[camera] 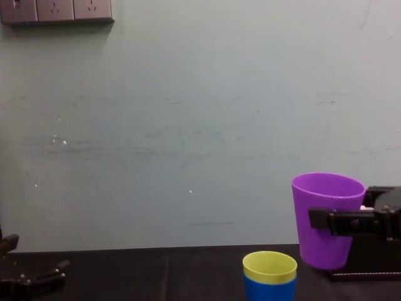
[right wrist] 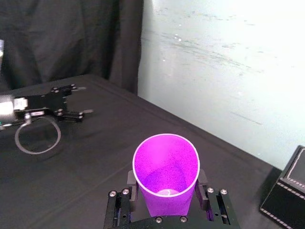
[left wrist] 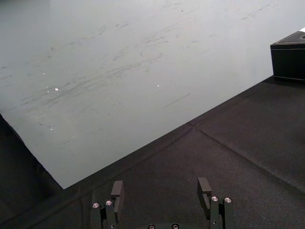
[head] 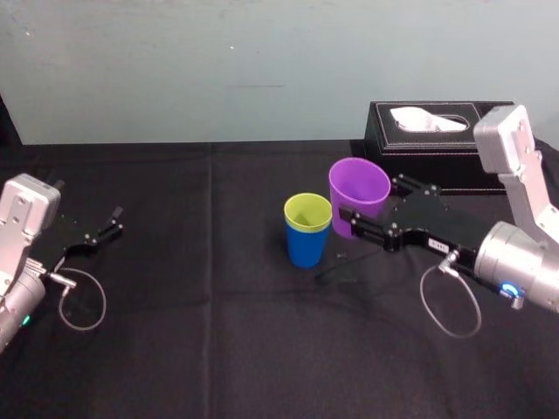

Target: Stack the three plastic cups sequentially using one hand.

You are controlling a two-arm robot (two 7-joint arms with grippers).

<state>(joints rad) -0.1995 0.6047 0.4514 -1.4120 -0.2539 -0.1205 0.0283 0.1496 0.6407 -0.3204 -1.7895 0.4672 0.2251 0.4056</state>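
Nearest, on the robot's right: silver-grey right arm [head: 524, 262] reaching forward and inward over the black table cloth [head: 218, 332], with a cable loop [head: 450, 305] hanging below the wrist. At its end, right gripper [head: 371, 202], fingers clamped on opposite sides of the purple cup [head: 358, 185]. Mouth up, close to upright, empty inside from the right wrist view. Held clear of the cloth, a thin shadow lying on the cloth below. From the chest view, base roughly level with the rim of the yellow-green cup [head: 307, 214].

At about the same depth, far out on the robot's left: left gripper [head: 109, 221], fingers spread apart with nothing between them, low over the cloth and well apart from the cups.

Just to the left of the purple cup, near the middle of the table: yellow-green cup nested inside the blue cup [head: 306, 247], a short band of it standing above the blue rim. Stack of two, upright on the cloth. Purple cup close beside this stack rather than above it; cannot tell whether touching.

Farther back, behind the right gripper: black tissue box [head: 419, 157] with a white tissue [head: 428, 120] in its top opening, set at the back of the table. Beyond that, pale wall [head: 218, 70], with a row of sockets [camera: 56, 9] high up on the left.
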